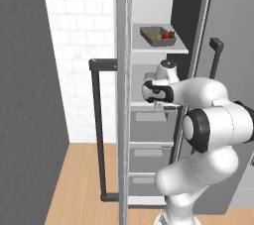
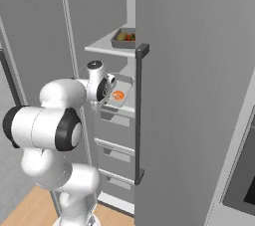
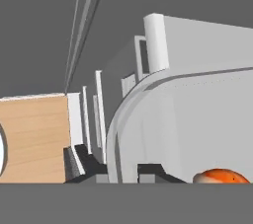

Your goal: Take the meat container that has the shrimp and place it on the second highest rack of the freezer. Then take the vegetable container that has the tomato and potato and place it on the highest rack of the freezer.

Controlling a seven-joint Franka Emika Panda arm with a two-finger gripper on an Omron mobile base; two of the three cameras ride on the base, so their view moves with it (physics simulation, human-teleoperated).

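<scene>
The pale meat container (image 2: 123, 86) sits at the level of the freezer's second white shelf (image 2: 124, 109), with the orange shrimp (image 2: 118, 96) inside. In the hand view, the container's wall (image 3: 188, 129) and the shrimp (image 3: 222, 176) are very close. My gripper (image 3: 116, 171) is shut on the container's near rim, one finger on each side. From the left base view, my hand (image 1: 158, 92) reaches into the freezer (image 1: 149, 70) below the top shelf. The darker vegetable container (image 1: 158, 36) holds the tomato (image 1: 166, 35) and potato (image 1: 153, 35) on the highest rack (image 1: 158, 49). It also shows as a grey tray (image 2: 123, 37).
The freezer door (image 1: 122, 120) stands open at the left, edge-on, with its black bar handle (image 1: 97, 125). Grey drawers (image 1: 149, 154) lie below the shelves. A closed grey panel (image 2: 194, 95) with a black handle (image 2: 141, 110) stands to the right. An oven front (image 2: 244, 170) is at the far right.
</scene>
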